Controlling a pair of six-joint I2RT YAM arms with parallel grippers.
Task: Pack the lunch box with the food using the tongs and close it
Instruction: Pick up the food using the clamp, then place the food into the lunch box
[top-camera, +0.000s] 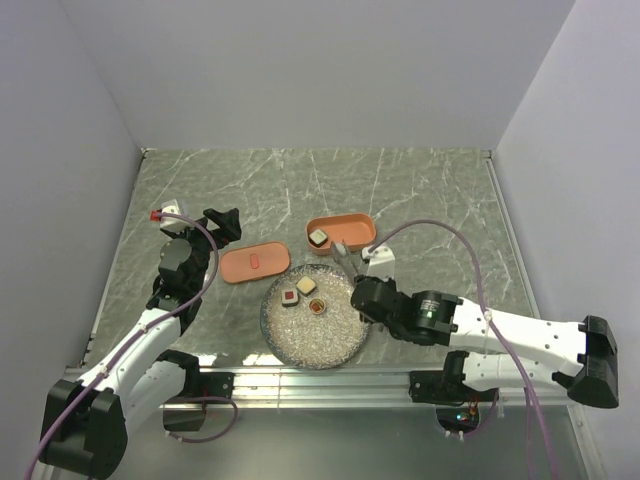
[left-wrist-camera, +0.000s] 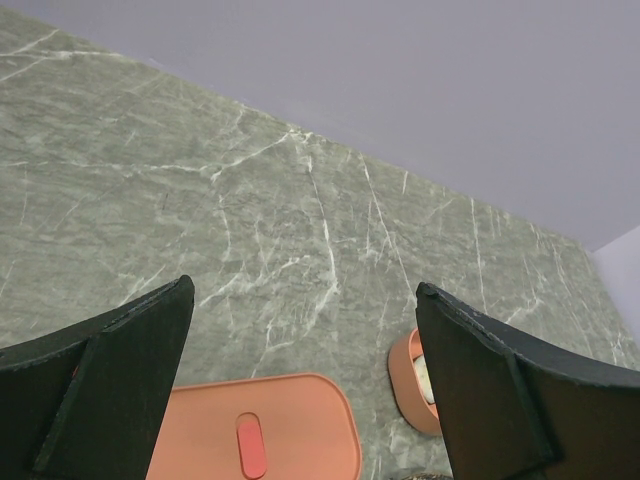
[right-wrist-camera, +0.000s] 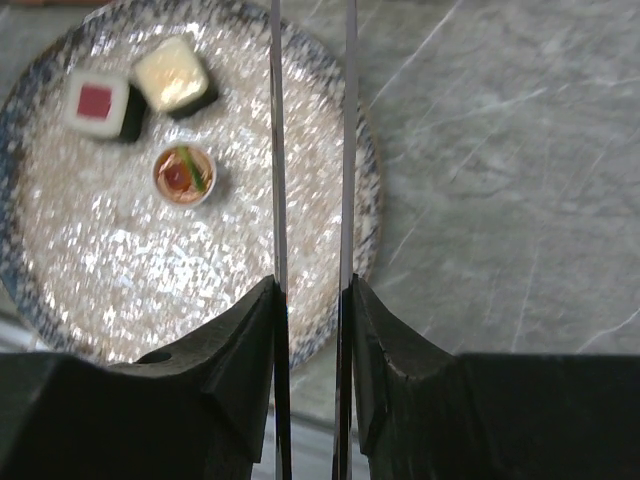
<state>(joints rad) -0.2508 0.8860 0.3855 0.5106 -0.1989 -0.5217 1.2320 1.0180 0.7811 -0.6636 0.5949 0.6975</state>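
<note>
The salmon-orange lunch box (top-camera: 352, 226) stands behind the plate with one dark-rimmed food piece (top-camera: 319, 237) inside. Its flat lid (top-camera: 254, 262) with a red mark lies to the left, and shows under my left gripper (left-wrist-camera: 305, 290), which is open and empty. Three food pieces sit on the speckled plate (right-wrist-camera: 100, 260): a red-topped one (right-wrist-camera: 97, 103), a cream one (right-wrist-camera: 175, 75) and a small round brown one (right-wrist-camera: 184, 173). My right gripper (right-wrist-camera: 312, 285) is shut on the tongs (right-wrist-camera: 277, 150). Their two thin arms run parallel over the plate's right side, apart from the food.
The grey plate (top-camera: 320, 342) sits near the table's front edge between both arms. Marble tabletop stretches behind the lunch box (left-wrist-camera: 408, 385) to the white walls. The right arm's cable (top-camera: 450, 235) loops over the right part of the table.
</note>
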